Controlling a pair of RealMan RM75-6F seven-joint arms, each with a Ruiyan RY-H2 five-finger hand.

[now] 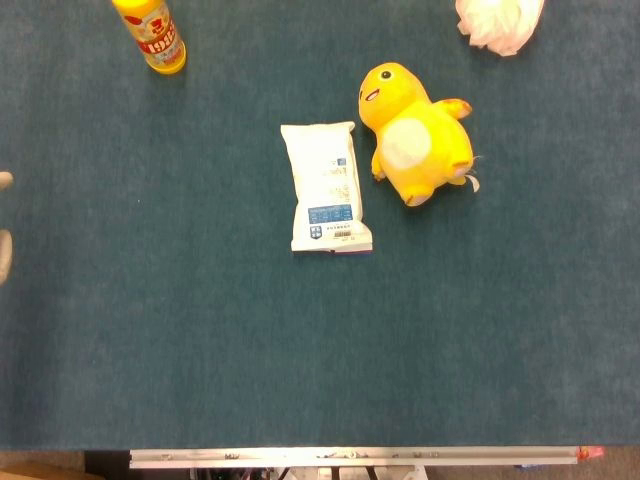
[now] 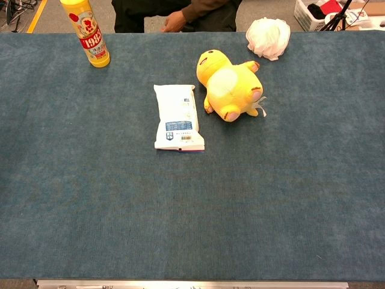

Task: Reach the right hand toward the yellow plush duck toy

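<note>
The yellow plush duck toy (image 1: 415,135) lies on its back on the blue table cover, right of centre and toward the far side; the chest view shows the duck (image 2: 228,85) there too. My right hand appears in neither view. Only pale fingertips (image 1: 3,250) of my left hand poke in at the left edge of the head view, far from the duck. The rest of that hand is cut off.
A white wipes packet (image 1: 326,187) lies just left of the duck. A yellow bottle (image 1: 152,33) stands at the far left. A crumpled white bag (image 1: 498,22) sits at the far right. A person (image 2: 180,15) stands behind the table's far edge.
</note>
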